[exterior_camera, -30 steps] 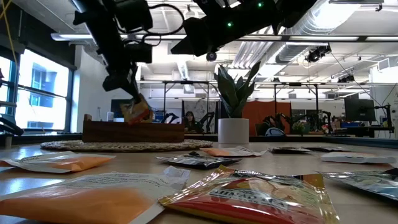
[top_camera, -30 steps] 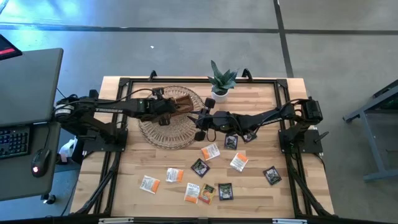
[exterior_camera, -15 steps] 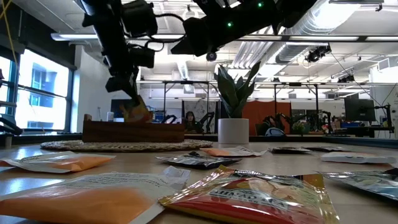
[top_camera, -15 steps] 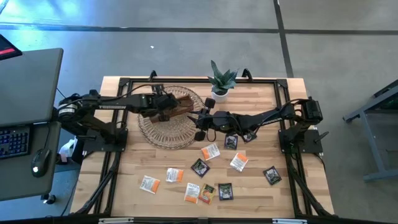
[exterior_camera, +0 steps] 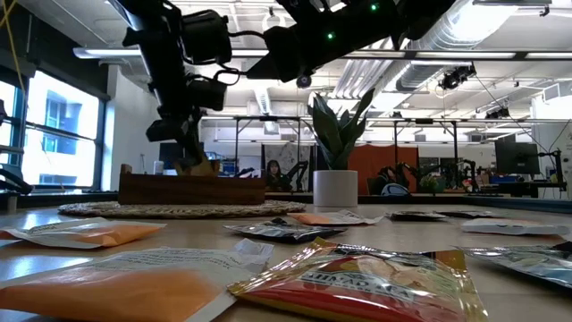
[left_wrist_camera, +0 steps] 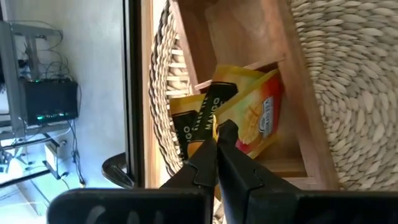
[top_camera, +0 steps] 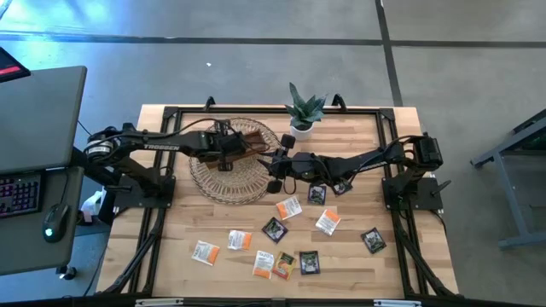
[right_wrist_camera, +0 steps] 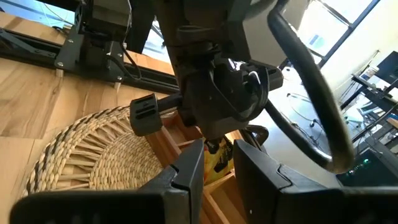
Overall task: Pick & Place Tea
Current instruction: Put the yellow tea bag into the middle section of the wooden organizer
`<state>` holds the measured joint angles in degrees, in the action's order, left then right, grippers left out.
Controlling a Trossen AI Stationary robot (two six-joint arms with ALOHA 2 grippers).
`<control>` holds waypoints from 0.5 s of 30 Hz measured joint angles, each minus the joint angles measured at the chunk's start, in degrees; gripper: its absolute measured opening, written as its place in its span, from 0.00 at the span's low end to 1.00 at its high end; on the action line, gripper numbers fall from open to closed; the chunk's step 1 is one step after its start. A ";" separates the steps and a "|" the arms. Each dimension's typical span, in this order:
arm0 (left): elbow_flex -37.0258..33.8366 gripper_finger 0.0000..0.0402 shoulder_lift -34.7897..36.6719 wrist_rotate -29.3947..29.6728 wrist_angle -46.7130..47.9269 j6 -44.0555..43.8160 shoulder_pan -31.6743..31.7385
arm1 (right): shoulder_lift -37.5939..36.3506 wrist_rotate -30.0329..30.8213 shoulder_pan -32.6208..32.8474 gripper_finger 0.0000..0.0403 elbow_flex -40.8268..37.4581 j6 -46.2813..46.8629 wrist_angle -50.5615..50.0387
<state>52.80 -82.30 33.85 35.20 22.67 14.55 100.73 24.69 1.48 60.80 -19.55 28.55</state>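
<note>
The left end effector (left_wrist_camera: 217, 146) hangs over the wooden tray (top_camera: 247, 141), which sits on a round woven mat (top_camera: 223, 181) toward the far left of the worktop (top_camera: 358, 256). Its two fingers are pressed together on the top edge of a yellow-orange tea sachet (left_wrist_camera: 252, 115), which stands tilted inside one compartment of the tray; a second sachet with a dark band (left_wrist_camera: 199, 115) leans just beside it in the same compartment. From table height, the left arm comes down from above and its tip (exterior_camera: 190, 154) sits right at the tray's upper rim (exterior_camera: 192, 189).

The right end effector (right_wrist_camera: 216, 168) hovers close by on the tray's other side, near the edge of the mat, with its fingers (right_wrist_camera: 186, 171) a little apart and nothing between them. It points toward the left arm's wrist.

A small potted plant (top_camera: 303, 112) stands on the worktop just behind the right arm. The remaining sachets lie flat and scattered on the nearer half of the worktop, well apart from the tray: orange-and-white ones (top_camera: 205, 252) and dark ones (top_camera: 372, 240) mixed together, with a small cluster (top_camera: 286, 264) near the front edge. One dark sachet (top_camera: 316, 194) lies just beneath the right arm.
</note>
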 joint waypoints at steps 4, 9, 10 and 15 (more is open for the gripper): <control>-0.02 0.13 0.00 0.08 -0.04 0.01 0.11 | 0.00 0.00 0.00 0.21 0.00 0.00 -0.02; -0.02 0.25 0.00 0.05 -4.01 0.01 0.06 | 0.00 -0.02 0.00 0.21 0.00 0.00 0.01; -0.02 0.28 0.00 0.06 -4.46 0.01 0.06 | 0.00 -0.02 0.00 0.21 0.00 0.00 0.01; -0.02 0.33 0.00 -0.11 -4.69 -0.44 0.06 | 0.00 -1.49 0.00 0.21 0.00 0.56 0.01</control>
<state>52.77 -82.30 33.74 30.52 22.23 14.61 100.73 23.20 1.48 60.80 -18.99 28.56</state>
